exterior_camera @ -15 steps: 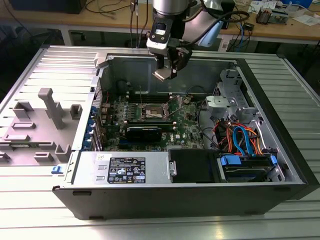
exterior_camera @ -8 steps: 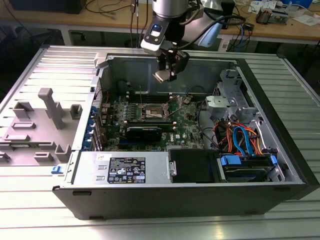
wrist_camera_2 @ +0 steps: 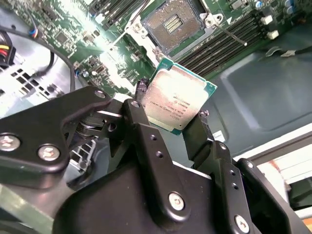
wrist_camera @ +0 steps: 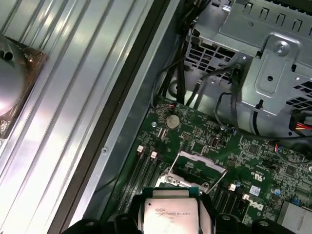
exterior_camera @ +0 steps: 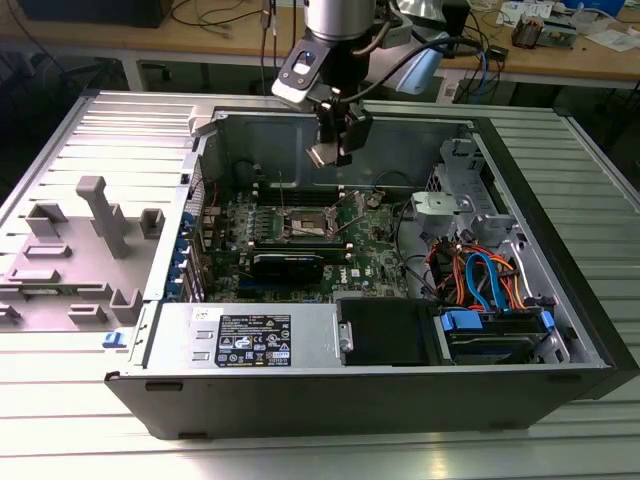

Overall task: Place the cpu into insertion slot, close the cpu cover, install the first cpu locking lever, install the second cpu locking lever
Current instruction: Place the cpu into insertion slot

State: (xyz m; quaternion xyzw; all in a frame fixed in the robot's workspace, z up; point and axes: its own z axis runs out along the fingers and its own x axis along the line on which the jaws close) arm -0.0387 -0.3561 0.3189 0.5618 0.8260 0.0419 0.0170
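We see the hand (wrist_camera_2: 171,103) pinching the cpu (wrist_camera_2: 181,91) by opposite edges above the insertion slot (wrist_camera_2: 170,22); likely light, stiff, fragile underneath.

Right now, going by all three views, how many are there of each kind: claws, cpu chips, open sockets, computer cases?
claw, gripping the chip: 1
cpu: 1
insertion slot, open and bare: 1
computer case: 1
Total: 4
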